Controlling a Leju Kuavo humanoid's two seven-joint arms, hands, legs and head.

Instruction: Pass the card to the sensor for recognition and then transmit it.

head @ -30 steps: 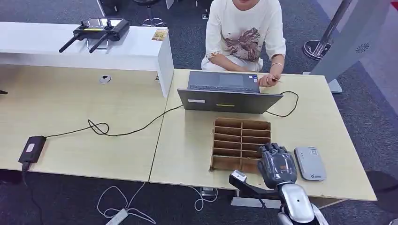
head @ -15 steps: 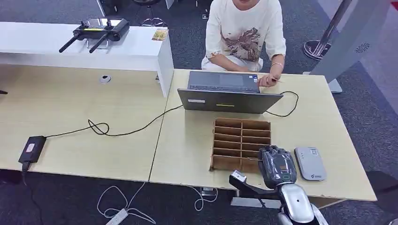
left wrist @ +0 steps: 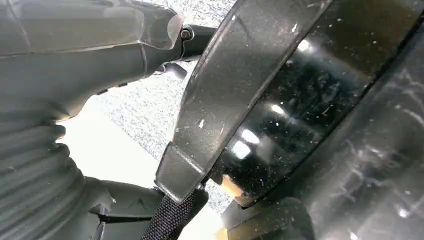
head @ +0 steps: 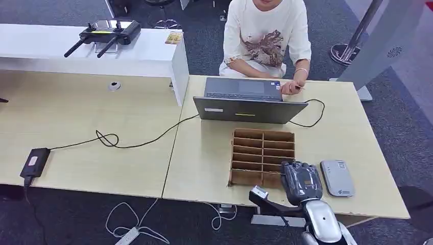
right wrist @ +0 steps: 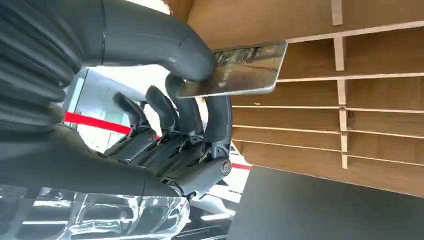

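Silver and dark grey, the right hand (head: 301, 181) sits low and right of centre in the head view, at the near right corner of the brown wooden card rack (head: 263, 155). The right wrist view shows it pinching the card (right wrist: 235, 70) between its thick thumb and a dark finger, the other fingers (right wrist: 155, 107) curled loosely beside; the card pokes out in front of the rack's slats (right wrist: 345, 80), and whether it touches them cannot be told. Just right of the hand, on the pale wooden table (head: 204, 158), lies the flat grey card sensor (head: 337, 177), apart from the hand. The left hand (left wrist: 75, 65) appears in the left wrist view as a grey ribbed cover and thumb against speckled floor; whether it is released or clenched cannot be told.

Further up the frame, past the rack, an open grey laptop (head: 247, 100) stands with its back to the camera, a black cable (head: 133, 144) trailing left to a black power brick (head: 33, 162) near the left edge. A person in a white top (head: 266, 35) sits behind the laptop at top centre. At upper left a black device with antennas (head: 104, 33) rests on a white counter (head: 61, 51).
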